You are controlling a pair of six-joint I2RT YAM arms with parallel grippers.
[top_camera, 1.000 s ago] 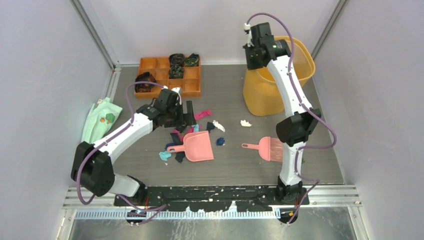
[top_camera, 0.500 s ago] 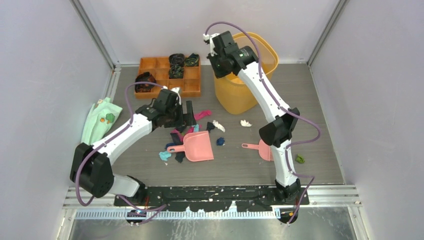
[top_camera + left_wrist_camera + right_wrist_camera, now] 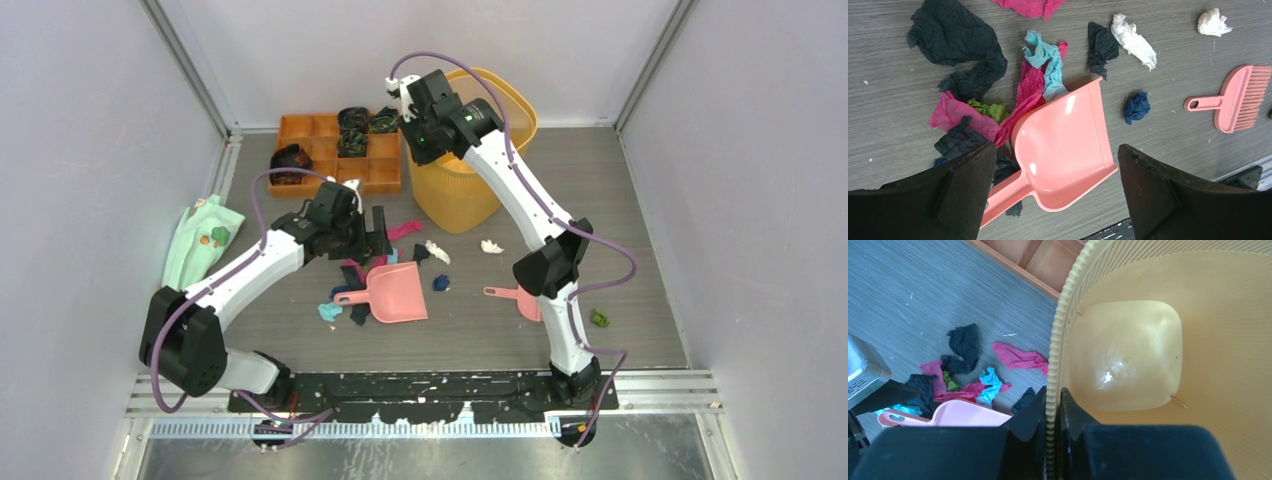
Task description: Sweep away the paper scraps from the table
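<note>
Across the dark grey wood-grain tabletop (image 3: 470,335), crumpled paper scraps (image 3: 1023,95) in magenta, teal, black, blue and white lie clustered around a pink plastic dustpan (image 3: 1063,145), just beneath the left tool (image 3: 1055,150), its fingers spread wide. Farther back, the right tool (image 3: 1052,405) pinches the rim of a yellow ribbed plastic basket (image 3: 1218,340).

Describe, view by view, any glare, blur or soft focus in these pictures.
Left wrist: white glare on the pink dustpan, left fingers soft and dark. Right wrist: bright glints on the yellow bin floor, right fingers blurred. Top external: evenly lit, sharp.
</note>
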